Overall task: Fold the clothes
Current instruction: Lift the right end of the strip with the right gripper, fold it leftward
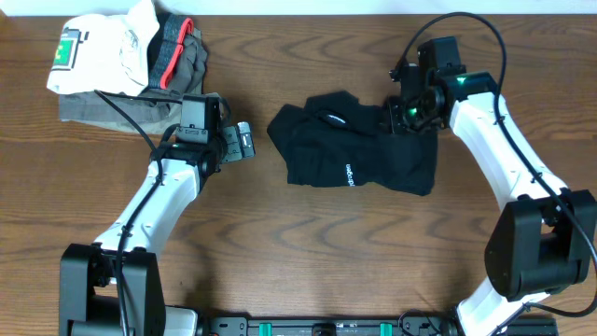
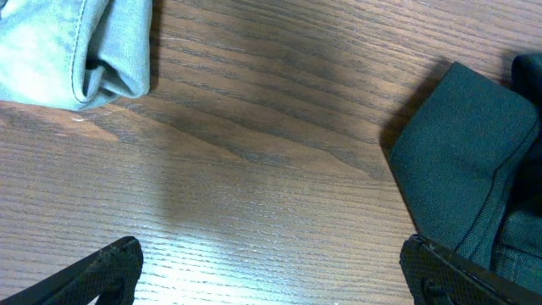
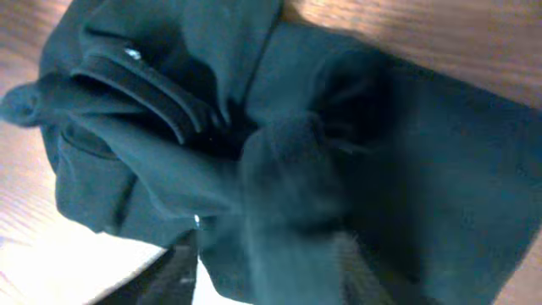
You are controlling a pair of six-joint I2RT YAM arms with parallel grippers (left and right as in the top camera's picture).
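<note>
The black garment lies crumpled at the table's middle, with small white lettering near its front edge. My right gripper is at its far right corner, half open around a bunch of the fabric. In the right wrist view the garment fills the frame and a fold runs up between the fingers. My left gripper is open and empty, just left of the garment and apart from it. In the left wrist view the fingers stand wide apart over bare wood, with the garment's edge at the right.
A white garment with a green patch lies on folded grey garments with red trim at the far left corner. A grey fold shows at the top left of the left wrist view. Bare wooden table lies in front.
</note>
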